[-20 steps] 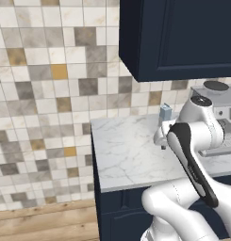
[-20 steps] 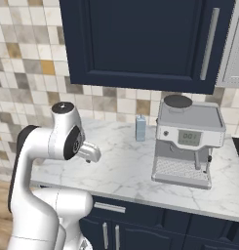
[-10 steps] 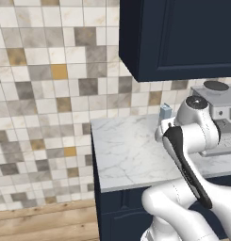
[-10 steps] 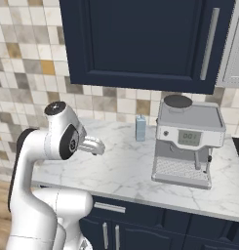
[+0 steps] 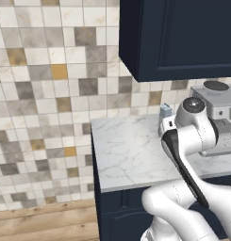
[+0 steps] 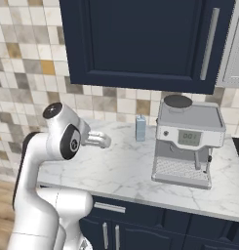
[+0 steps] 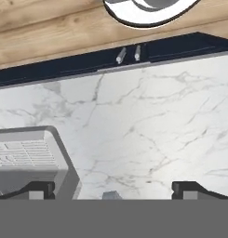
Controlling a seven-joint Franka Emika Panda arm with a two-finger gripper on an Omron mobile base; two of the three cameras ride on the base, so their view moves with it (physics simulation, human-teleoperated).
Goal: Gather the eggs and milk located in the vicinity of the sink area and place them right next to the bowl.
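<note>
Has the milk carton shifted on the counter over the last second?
No. The milk carton stands upright by the backsplash, just left of the coffee machine, as before; only the arm in front of it has swung.

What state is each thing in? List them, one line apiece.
milk: upright on the counter by the backsplash, free of the hand.
hand: open, holding nothing, over the marble.
coffee machine: upright on the counter, nothing on its drip tray.
upper cabinet: door shut.
lower cabinets: doors shut.
</note>
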